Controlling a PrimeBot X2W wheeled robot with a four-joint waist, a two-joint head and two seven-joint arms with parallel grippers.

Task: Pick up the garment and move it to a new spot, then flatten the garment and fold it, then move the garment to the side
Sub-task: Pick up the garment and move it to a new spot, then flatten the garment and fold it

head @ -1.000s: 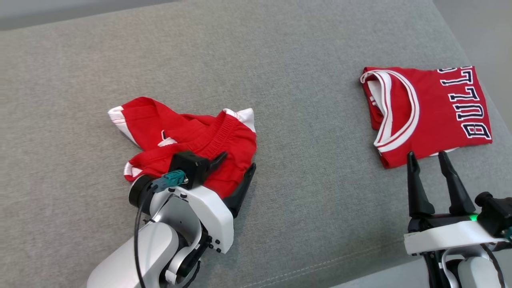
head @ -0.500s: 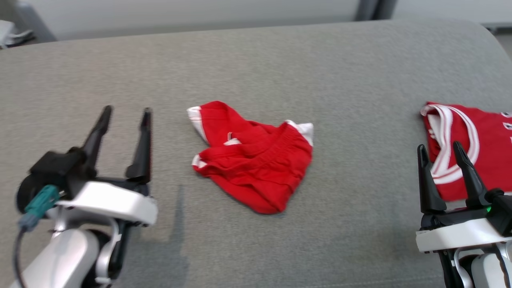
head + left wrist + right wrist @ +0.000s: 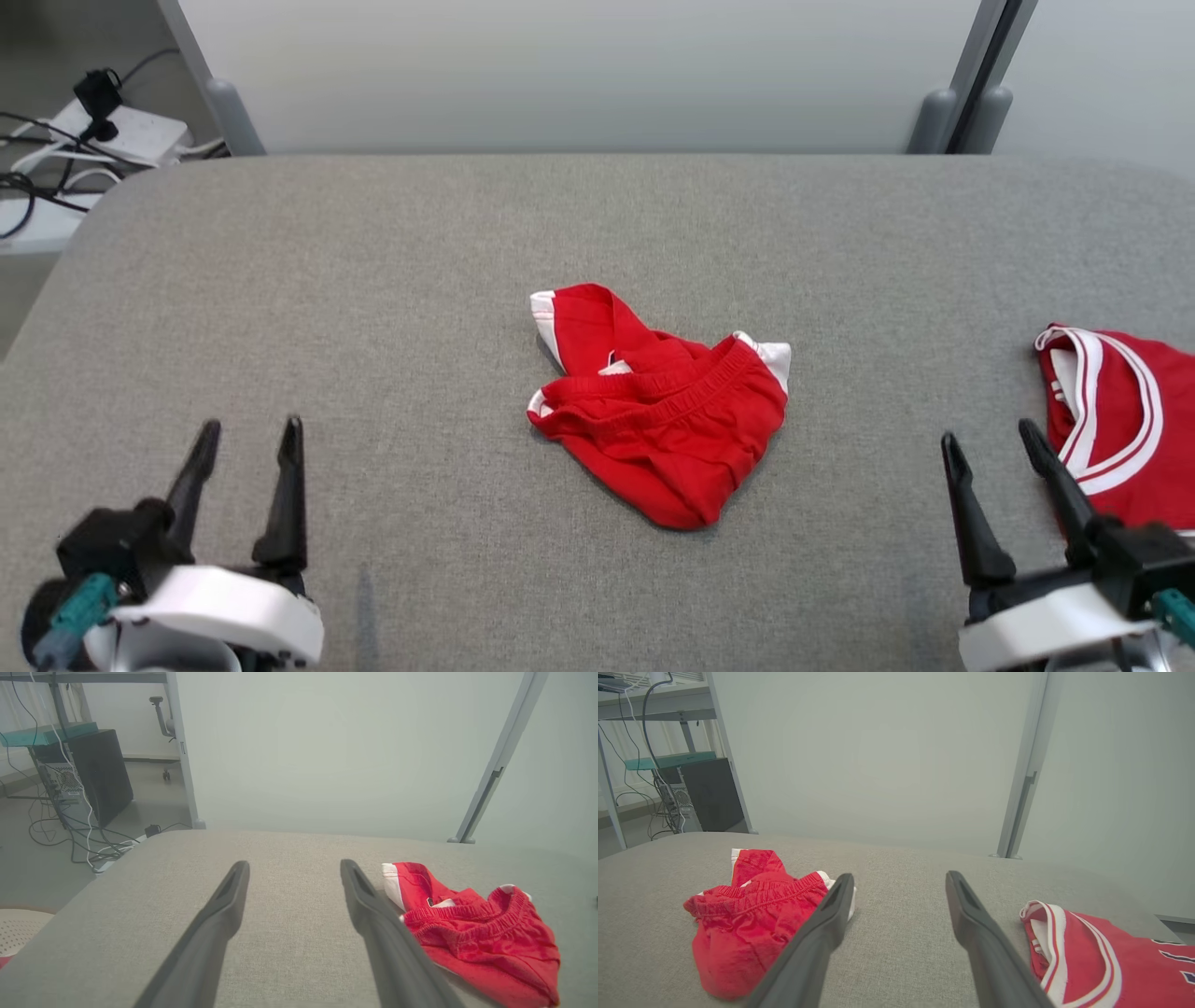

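Observation:
The garment (image 3: 663, 411) is a pair of red shorts with white trim, lying crumpled in a heap in the middle of the grey cushioned surface (image 3: 411, 280). It also appears at the right of the left wrist view as the red shorts (image 3: 476, 933) and at the left of the right wrist view as the same heap (image 3: 747, 919). My left gripper (image 3: 250, 439) stands open at the lower left, well clear of the garment. At the lower right my right gripper (image 3: 990, 446) is open too, with nothing between its fingers.
A folded red jersey (image 3: 1120, 439) with white trim lies at the right edge, just beyond my right gripper; the jersey (image 3: 1101, 952) is also in the right wrist view. Cables and a power strip (image 3: 84, 140) lie on the floor past the far left corner. A pale wall stands behind.
My left gripper drew back from over the garment to the lower left, still open and empty. The camera tilted up, so the whole scene shifted down and the wall came into view.

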